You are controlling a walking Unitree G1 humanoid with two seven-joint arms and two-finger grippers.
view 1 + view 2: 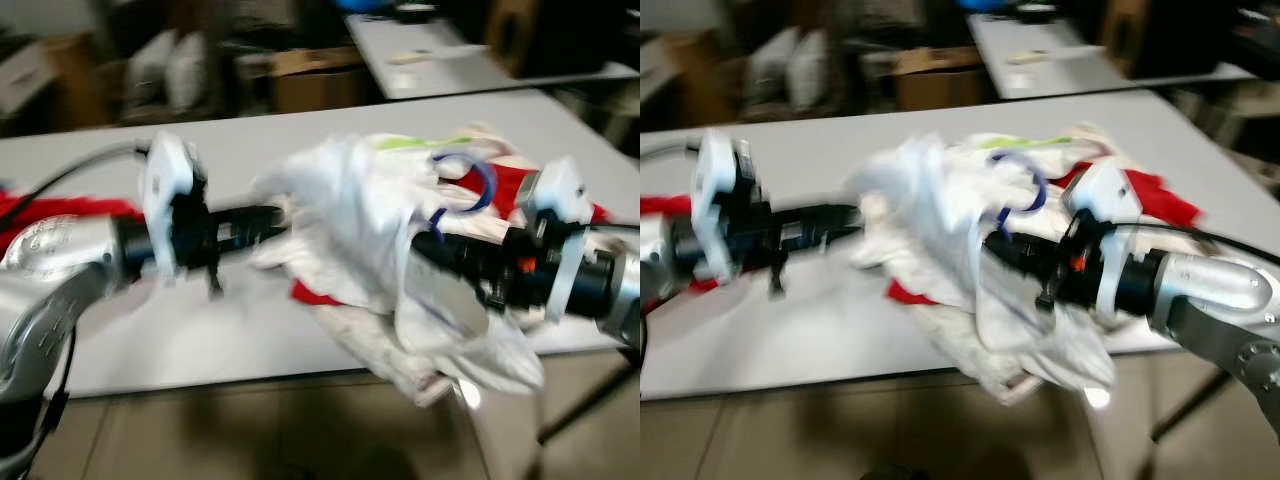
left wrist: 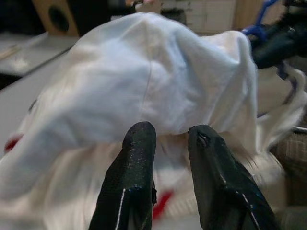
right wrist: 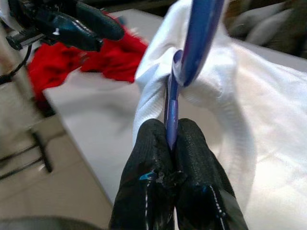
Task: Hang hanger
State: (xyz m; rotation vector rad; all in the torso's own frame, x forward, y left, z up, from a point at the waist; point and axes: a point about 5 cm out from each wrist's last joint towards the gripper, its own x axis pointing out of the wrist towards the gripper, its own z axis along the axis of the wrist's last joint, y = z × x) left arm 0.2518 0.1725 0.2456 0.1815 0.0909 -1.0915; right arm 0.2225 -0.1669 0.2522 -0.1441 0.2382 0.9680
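A blue hanger (image 3: 192, 43) sits inside a white garment (image 1: 350, 210), its hook (image 1: 480, 180) poking out of the top. My right gripper (image 3: 170, 136) is shut on the hanger's thin blue stem and holds the garment just above the white table (image 1: 230, 140) near its front edge. My left gripper (image 1: 280, 216) reaches in from the left at the same height. Its fingers (image 2: 139, 143) stand slightly apart, open, right at the white cloth with nothing between them. The views are blurred by motion.
Red cloth (image 1: 60, 208) lies on the table's left side, and more red cloth (image 1: 505, 190) lies under the white garment. A second table (image 1: 450, 60), cardboard boxes (image 1: 315, 75) and pale bags (image 1: 170, 70) stand behind. Tiled floor (image 1: 250, 430) lies before the table edge.
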